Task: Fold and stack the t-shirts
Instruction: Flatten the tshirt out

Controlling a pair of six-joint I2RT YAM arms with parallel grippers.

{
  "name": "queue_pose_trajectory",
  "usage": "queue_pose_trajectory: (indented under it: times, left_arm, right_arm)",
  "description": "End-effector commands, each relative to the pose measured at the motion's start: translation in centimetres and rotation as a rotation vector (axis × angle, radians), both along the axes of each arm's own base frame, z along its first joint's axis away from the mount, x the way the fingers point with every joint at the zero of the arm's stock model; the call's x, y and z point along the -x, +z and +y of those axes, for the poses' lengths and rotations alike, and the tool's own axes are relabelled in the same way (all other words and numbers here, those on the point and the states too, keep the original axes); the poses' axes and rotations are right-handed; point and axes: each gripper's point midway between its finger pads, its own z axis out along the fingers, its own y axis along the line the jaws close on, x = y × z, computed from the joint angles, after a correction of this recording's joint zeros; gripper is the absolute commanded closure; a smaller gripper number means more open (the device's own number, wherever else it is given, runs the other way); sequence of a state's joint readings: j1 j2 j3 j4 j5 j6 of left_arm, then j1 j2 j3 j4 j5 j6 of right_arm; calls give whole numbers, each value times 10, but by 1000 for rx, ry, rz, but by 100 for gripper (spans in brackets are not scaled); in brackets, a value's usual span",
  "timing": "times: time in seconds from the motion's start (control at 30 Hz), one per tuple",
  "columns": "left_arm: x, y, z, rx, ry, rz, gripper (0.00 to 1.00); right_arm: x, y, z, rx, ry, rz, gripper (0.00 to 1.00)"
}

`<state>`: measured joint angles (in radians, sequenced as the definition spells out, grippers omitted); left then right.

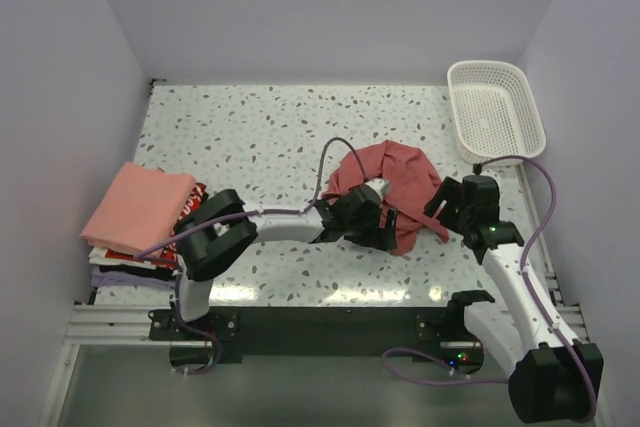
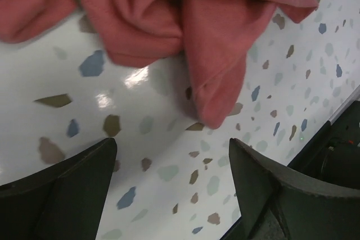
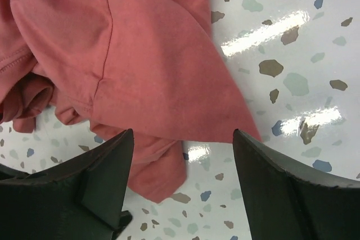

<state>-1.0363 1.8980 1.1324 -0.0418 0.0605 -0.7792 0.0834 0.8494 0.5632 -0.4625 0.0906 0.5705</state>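
Note:
A brick-red t-shirt (image 1: 395,175) lies crumpled on the speckled table, right of centre. It also shows in the left wrist view (image 2: 169,21) and in the right wrist view (image 3: 129,54). My left gripper (image 1: 372,225) is open at the shirt's near left edge; in its wrist view (image 2: 173,164) its jaws stand over bare table just short of a hanging fold. My right gripper (image 1: 442,209) is open at the shirt's right edge, and in its wrist view (image 3: 183,158) it straddles the cloth's lower edge. A stack of folded shirts (image 1: 140,217) with a salmon-pink one (image 1: 138,207) on top sits at the left edge.
A white lattice basket (image 1: 495,107) stands at the back right corner. White walls close the table on three sides. The table's near edge with a dark rail (image 2: 337,139) lies on the near side of my left gripper.

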Motion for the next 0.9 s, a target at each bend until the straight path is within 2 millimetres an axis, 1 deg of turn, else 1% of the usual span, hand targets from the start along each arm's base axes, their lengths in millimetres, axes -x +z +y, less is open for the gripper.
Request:
queue_pose_trajectory:
  times: [0.0,0.13,0.2,0.23,0.3,0.33,0.37,0.4,0.43,0.47,0.5,0.53,0.57,0.63,0.67,0.7,0.73,0.77,0.83,0.87]
  left_arm:
    - [1,6,-41,65,-30,-21,15]
    - [7,-2,-55,82,-44,-17,21]
    - [6,-10,-58,72,-34,-4,27]
    - [4,-11,-59,70,-23,-5,36]
    - [3,-16,-57,59,-3,2,49]
    - [2,-17,-55,55,5,0,63]
    - [0,-20,-51,41,22,-7,70]
    - [0,-18,-49,39,30,-7,78]
    - [-5,-18,-43,25,62,-27,95]
    - [-7,-22,-35,4,82,-29,100]
    - [-9,-17,-28,-1,114,-26,100]
    - [-13,-18,-20,-10,145,-30,100]
    - [-17,-16,-2,-9,197,-11,100]
    - [-22,-15,23,-16,258,2,100]
    - [-27,-26,51,-49,312,19,100]
    - [-28,-15,69,-49,355,31,100]
    - [-31,-14,85,-54,390,36,100]
    - [-36,-11,115,-58,453,45,100]
    - [-40,-6,145,-67,521,40,100]
    - [-42,-1,171,-73,575,38,100]
  right_arm:
    - [-3,3,-7,48,-3,-16,26]
    - [-1,1,-10,61,-14,-13,27]
    - [-1,0,-10,50,-20,-11,27]
    - [-2,0,-8,43,-18,-12,28]
    - [-3,-2,-7,34,-18,-15,29]
    - [-4,-3,-7,34,-18,-15,29]
    - [-4,-5,-7,39,-16,-9,30]
    - [-4,-6,-8,43,-16,-8,30]
    - [-4,-8,-8,47,-17,-1,30]
    - [-4,-12,-7,48,-8,11,30]
    - [-5,-13,-7,50,-3,13,30]
    - [-5,-14,-4,43,13,16,32]
    - [-5,-16,-3,43,26,21,32]
    - [-5,-18,4,22,63,26,32]
    - [-5,-18,7,19,83,26,33]
    - [-5,-19,9,14,97,28,33]
    - [-5,-19,12,9,112,28,34]
    - [-4,-18,17,4,142,25,34]
    - [-4,-16,23,4,164,16,34]
    - [-2,-16,29,3,188,15,34]
